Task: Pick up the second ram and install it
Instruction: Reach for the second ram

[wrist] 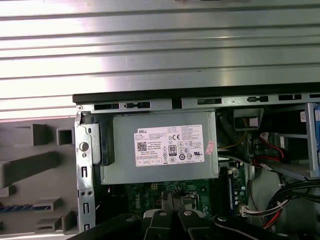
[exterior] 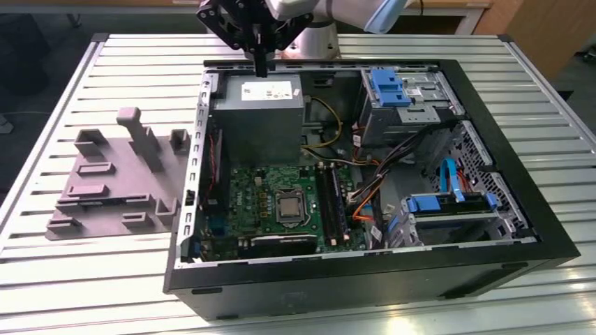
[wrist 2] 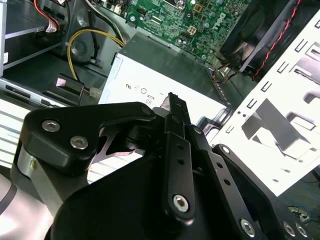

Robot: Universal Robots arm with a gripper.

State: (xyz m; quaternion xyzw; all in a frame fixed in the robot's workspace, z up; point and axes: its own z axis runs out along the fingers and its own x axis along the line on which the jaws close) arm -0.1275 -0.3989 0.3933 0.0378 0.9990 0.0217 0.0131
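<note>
second ram (wrist: 25, 206): apparently the thin dark strip with a bluish row, lying in a slot of the grey plastic tray (wrist: 30, 167) in the first wrist view; that reading is a judgement
tray: on the slatted table (exterior: 84, 279), just beside the open computer case (exterior: 373, 283), on the exterior view's left
gripper (exterior: 262, 66): fingers pressed together with nothing between them; hovers over the power supply (exterior: 256, 118) at the case's far wall, well apart from the tray
memory slots (exterior: 331, 202): long and black, on the green board (exterior: 265, 195); cannot tell whether one is filled
progress: early, by my reading; ram not gripped, not lifted, not seated
</note>
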